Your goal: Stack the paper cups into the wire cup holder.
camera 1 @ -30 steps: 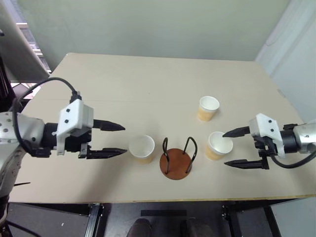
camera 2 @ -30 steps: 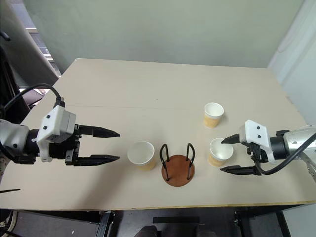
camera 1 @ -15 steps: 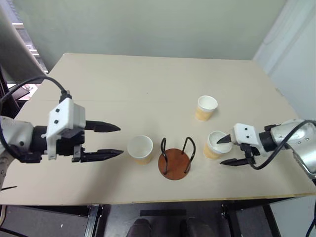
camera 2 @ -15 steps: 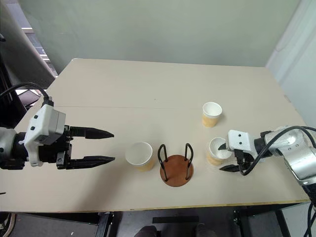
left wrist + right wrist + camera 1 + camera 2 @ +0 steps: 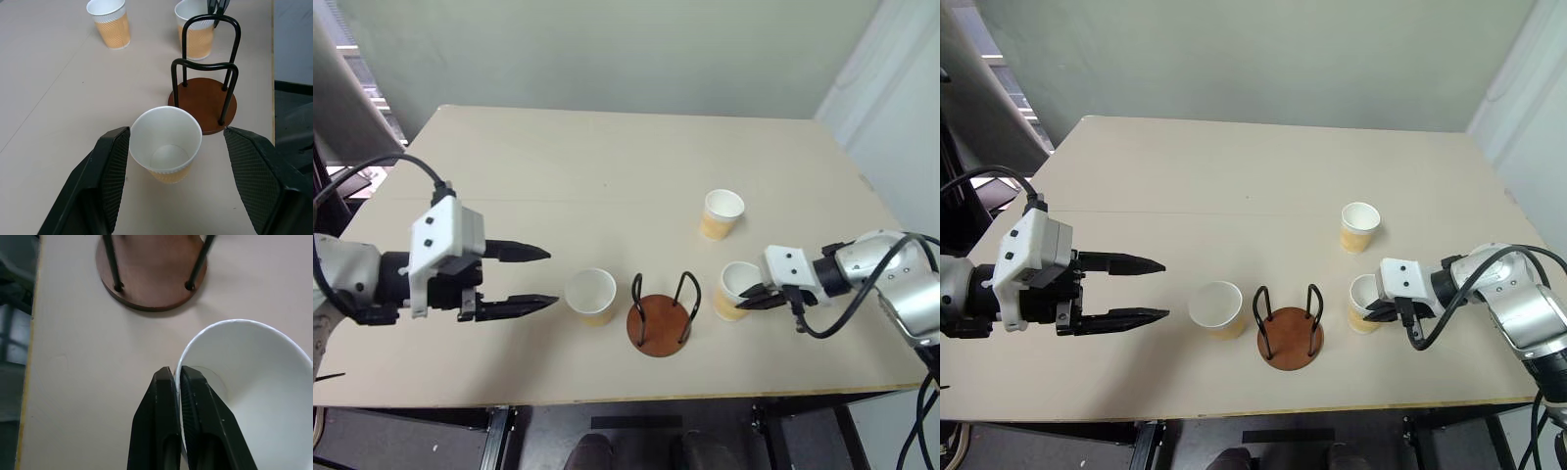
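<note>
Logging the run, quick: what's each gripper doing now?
Left gripper: open, pointing towards a paper cup.
Right gripper: shut on another paper cup's rim.

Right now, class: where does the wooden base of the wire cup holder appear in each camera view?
Left eye: wooden base, low centre.
Right eye: low centre.
Left wrist: right of centre.
Right wrist: upper edge.
Shared landmark: the cup gripped at its rim by the right gripper.

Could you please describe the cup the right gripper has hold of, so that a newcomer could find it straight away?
Start at the wire cup holder near the table's front edge; the cup stands just to its right. Unlike the other two cups, one left of the holder and one farther back, its rim is pinched by the right gripper.
</note>
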You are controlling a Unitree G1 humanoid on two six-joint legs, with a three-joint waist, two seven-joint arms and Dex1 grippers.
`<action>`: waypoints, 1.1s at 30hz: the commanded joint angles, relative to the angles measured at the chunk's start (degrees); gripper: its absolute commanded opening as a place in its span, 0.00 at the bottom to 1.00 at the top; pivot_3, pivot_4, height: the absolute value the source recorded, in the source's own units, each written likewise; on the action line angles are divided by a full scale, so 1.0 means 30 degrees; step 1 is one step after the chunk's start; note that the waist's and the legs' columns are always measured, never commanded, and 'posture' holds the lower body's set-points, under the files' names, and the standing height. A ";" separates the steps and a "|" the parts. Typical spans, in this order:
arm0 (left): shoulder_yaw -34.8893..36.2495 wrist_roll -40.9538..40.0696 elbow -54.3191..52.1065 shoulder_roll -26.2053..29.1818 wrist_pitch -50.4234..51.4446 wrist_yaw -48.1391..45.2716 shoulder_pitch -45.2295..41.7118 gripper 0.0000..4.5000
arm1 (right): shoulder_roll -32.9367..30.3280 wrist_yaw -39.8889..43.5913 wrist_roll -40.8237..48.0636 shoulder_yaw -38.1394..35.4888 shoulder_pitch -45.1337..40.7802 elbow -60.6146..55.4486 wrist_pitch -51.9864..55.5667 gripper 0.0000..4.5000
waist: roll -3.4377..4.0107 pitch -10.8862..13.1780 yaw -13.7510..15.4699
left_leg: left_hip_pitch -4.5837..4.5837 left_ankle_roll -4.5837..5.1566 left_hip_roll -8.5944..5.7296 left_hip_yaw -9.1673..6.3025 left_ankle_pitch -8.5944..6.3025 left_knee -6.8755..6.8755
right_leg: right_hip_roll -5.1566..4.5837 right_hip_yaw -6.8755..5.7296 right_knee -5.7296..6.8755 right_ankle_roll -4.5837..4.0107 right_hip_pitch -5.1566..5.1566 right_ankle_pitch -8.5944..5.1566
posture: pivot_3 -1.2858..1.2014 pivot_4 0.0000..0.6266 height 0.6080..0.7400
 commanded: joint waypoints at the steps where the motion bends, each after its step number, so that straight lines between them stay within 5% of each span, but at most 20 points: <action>1: 0.0775 0.0072 -0.0013 0.0374 -0.0418 -0.0036 -0.0052 0.73 | -0.0358 0.1085 0.2475 -0.2420 -0.2173 -0.0635 0.0687 0.01 | 0.0034 0.0021 -0.0012 | -0.0001 -0.0005 -0.0003 0.0006 0.0002 0.0001 | 0.0007 0.0001 0.0002 -0.0003 -0.0004 -0.0002 | 0.52 0.24 1.00; 10: -0.0047 0.0212 0.0314 0.0339 -0.0826 0.0211 -0.0404 0.73 | 0.1278 0.1658 0.5598 -0.2823 -0.7305 -0.2094 0.1924 0.01 | 0.0026 0.0012 -0.0028 | -0.0003 -0.0024 0.0006 0.0002 0.0011 -0.0034 | 0.0044 -0.0011 0.0021 -0.0100 -0.0029 -0.0057 | 0.52 0.24 1.00; 33: 0.0250 -0.0473 -0.0252 0.0440 -0.0475 0.0304 -0.0165 0.73 | 0.3145 0.1818 0.3240 0.0462 -0.6406 -0.2629 0.1350 0.01 | 0.0026 0.0012 -0.0028 | -0.0013 -0.0057 0.0015 -0.0003 0.0024 -0.0030 | 0.0031 -0.0011 0.0044 -0.0100 -0.0032 -0.0057 | 0.52 0.24 1.00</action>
